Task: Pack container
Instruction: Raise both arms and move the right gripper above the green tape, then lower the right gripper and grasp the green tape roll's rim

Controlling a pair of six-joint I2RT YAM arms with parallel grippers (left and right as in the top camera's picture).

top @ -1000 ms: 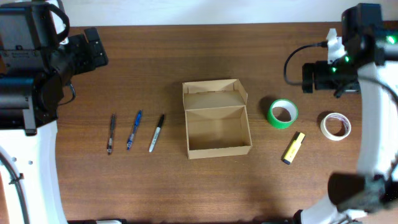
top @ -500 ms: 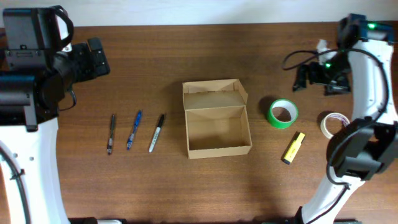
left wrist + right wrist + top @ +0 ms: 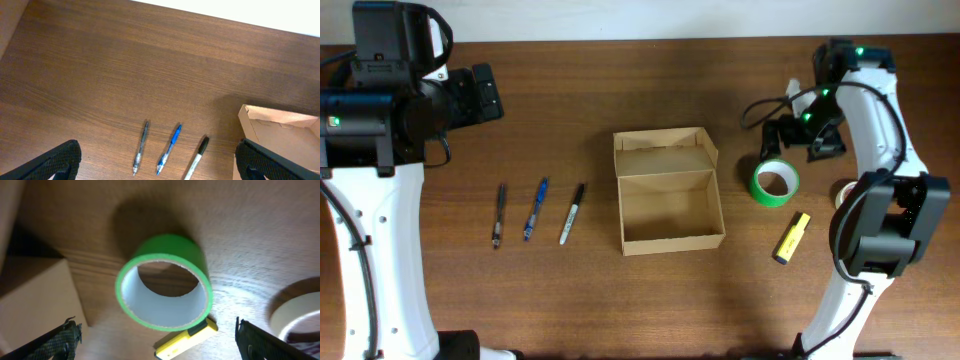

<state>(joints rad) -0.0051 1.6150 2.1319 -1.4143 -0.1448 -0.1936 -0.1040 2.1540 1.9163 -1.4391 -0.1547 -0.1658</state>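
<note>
Container (image 3: 670, 212): centre of the bench, empty, flap lid (image 3: 662, 150) folded back toward the far edge.

Nothing packed yet, by the look of it.

Right gripper (image 3: 155, 330): fingers spread wide, holding nothing. It hovers over the green tape roll (image 3: 165, 287), which lies flat with its bore up, between the container and the right edge.

Key relation: the roll sits just below and between the right fingers, and the container lies left of it toward bench centre. So a short carry; the right arm is clearly the nearer one.

Yellow highlighter (image 3: 791, 238) is just nearside of the roll. White tape roll (image 3: 295, 312) is closer to the right edge.

Left gripper (image 3: 155, 150): also wide open and empty, up by the far-left corner. Three pens (image 3: 536, 208) lie side by side left of the container, long axes roughly far-to-near.

Likely next: drop onto the green roll and pinch across its wall.
</note>
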